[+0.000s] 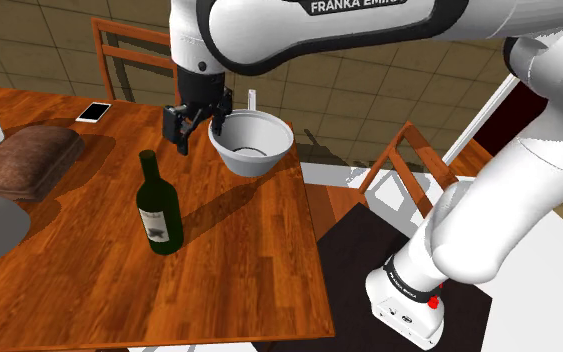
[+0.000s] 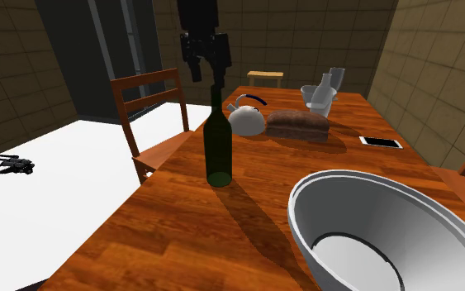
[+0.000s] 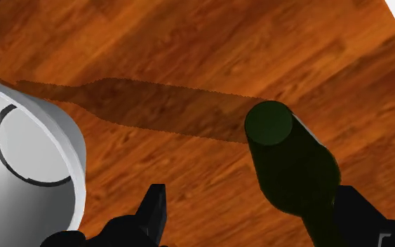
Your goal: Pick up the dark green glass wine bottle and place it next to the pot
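White, dark-jointed Franka arm (image 1: 469, 220): arched high, reaching toward the shoulder view's left. All-black two-finger gripper (image 1: 195, 135): pointing down, fingers apart.

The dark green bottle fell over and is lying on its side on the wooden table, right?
Not quite. The dark green wine bottle is on the wooden table, but it is standing upright with its neck pointing up, not lying on its side. The shoulder view shows this.

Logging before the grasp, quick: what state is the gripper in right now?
Gripper: open, holding nothing; the dark green bottle stands upright, not clasped.
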Robot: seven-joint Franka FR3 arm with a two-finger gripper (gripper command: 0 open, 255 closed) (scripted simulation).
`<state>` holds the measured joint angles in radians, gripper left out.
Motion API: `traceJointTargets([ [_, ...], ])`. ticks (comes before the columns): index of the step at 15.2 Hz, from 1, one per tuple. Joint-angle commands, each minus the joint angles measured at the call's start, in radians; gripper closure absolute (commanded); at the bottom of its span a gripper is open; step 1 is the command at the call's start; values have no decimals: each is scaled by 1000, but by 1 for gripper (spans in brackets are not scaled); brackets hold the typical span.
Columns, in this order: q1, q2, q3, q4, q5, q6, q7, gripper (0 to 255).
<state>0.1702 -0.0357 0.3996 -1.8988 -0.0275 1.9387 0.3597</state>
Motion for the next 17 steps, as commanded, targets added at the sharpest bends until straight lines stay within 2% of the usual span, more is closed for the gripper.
traceJointTargets([
  [1,16,73,21,67,-43,2,39,0],
  [7,95,280,52,274,-170,-18,138,0],
  [14,94,308,44,208,-187,72,150,0],
  [17,94,308,44,208,-187,72,150,0],
])
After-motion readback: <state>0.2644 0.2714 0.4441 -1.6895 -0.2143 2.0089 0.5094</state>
